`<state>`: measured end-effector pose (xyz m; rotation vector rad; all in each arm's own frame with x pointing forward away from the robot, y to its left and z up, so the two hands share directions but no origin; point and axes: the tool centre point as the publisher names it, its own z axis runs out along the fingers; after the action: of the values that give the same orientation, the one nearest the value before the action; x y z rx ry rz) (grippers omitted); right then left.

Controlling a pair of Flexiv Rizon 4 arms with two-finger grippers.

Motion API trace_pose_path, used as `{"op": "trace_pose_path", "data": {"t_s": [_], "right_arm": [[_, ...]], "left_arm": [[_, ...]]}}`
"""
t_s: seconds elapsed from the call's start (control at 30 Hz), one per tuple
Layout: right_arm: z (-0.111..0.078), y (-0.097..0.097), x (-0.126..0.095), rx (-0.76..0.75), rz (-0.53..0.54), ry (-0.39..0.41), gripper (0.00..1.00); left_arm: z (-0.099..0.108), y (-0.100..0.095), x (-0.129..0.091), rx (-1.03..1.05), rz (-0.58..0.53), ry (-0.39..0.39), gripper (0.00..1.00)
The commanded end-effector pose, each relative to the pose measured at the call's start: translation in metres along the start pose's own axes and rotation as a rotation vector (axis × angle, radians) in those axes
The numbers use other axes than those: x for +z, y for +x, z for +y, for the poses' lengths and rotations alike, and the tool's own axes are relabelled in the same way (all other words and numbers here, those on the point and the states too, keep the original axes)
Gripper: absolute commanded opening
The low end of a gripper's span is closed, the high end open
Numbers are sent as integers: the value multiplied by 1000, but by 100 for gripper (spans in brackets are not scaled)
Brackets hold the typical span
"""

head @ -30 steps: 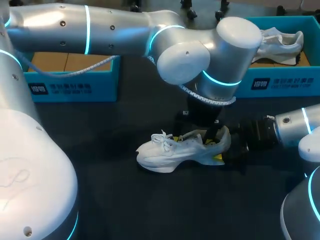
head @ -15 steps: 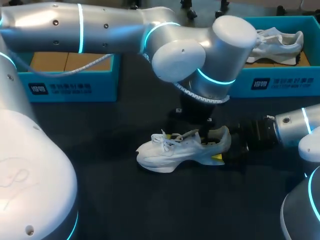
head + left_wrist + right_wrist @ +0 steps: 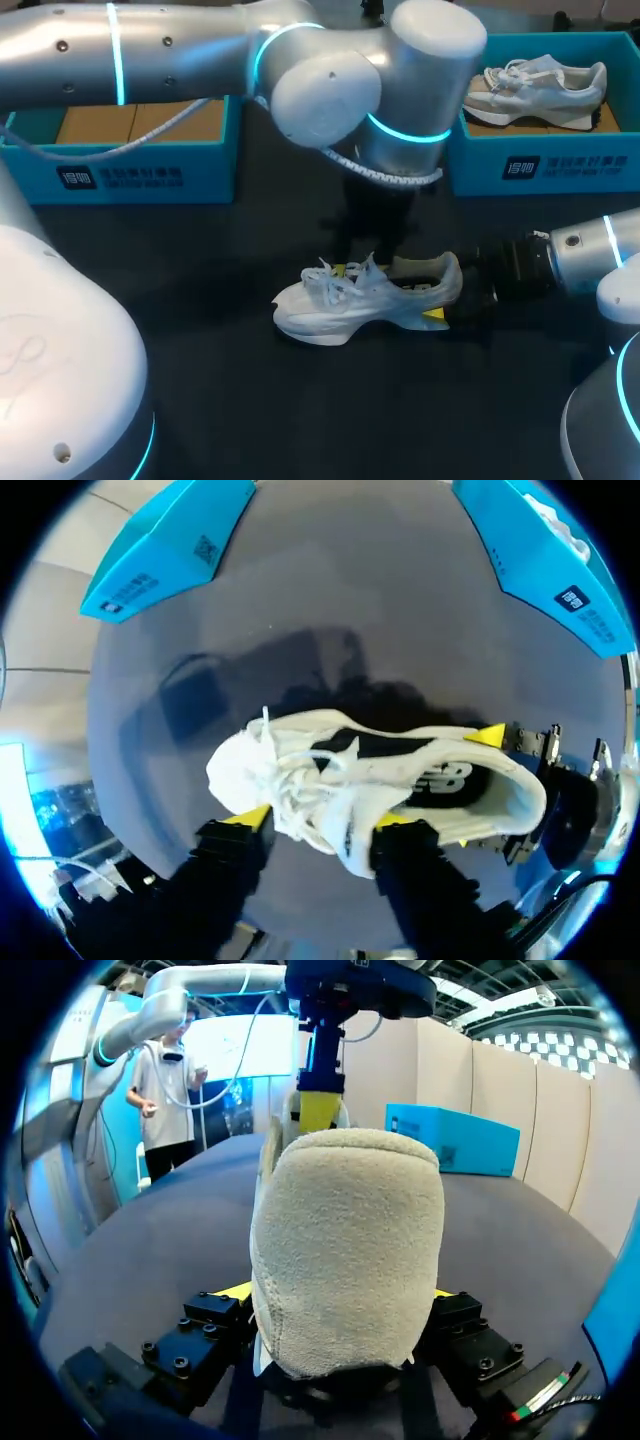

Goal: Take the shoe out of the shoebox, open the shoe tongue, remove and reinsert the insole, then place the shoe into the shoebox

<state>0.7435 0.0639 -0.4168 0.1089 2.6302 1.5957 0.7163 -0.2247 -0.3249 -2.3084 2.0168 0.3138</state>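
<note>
Currently the white lace-up sneaker [image 3: 365, 295] stands on its sole on the dark tabletop [image 3: 250, 400], outside both boxes, toe toward my left.

Right pincer [image 3: 338, 1295] is clamped on the padded beige heel [image 3: 345, 1250], one yellow tip on each side.

Left pincer [image 3: 320, 820] hangs over the laced throat. Its fingers are about half open, closing, and straddle the white laces [image 3: 285, 780] and the tongue [image 3: 345, 825]. I see no squeeze from both sides, so I read it as open with nothing held. The dark insole [image 3: 440, 780] shows in the shoe mouth.

Handling, my estimate:
- Shoe is light. The upper is soft and will cave if pinched mid-body. The heel counter is the stiffest spot, so the present anchor is a good one.
- Tongue is thin and floppy. Pinch its top edge and pull toward the toe. The loose laces can snag a fingertip.
- Insole is likely thin, bendy foam. Take it at the heel edge, where the mouth is widest, and peel it up. It will fold, so feed it back toe-first.

Blue open shoebox at far left [image 3: 140, 170] shows bare cardboard inside. The blue open shoebox at far right [image 3: 540, 165] holds a second pale sneaker [image 3: 540, 85].
</note>
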Motion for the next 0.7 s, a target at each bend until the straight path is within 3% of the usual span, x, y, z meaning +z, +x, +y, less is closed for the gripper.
{"op": "trace_pose_path", "data": {"t_s": [0.03,0.1,0.4,0.7], "right_arm": [[-4,-1,3,1,-1,3,0],[-4,-1,3,1,-1,3,0],[-4,-1,3,1,-1,3,0],[-4,-1,3,1,-1,3,0]], "left_arm": [[0,-9,0,-12,59,-93,0],[2,-11,-2,17,79,-143,0],[3,-26,-14,33,142,-161,0],[8,-52,-8,2,129,-82,0]]}}
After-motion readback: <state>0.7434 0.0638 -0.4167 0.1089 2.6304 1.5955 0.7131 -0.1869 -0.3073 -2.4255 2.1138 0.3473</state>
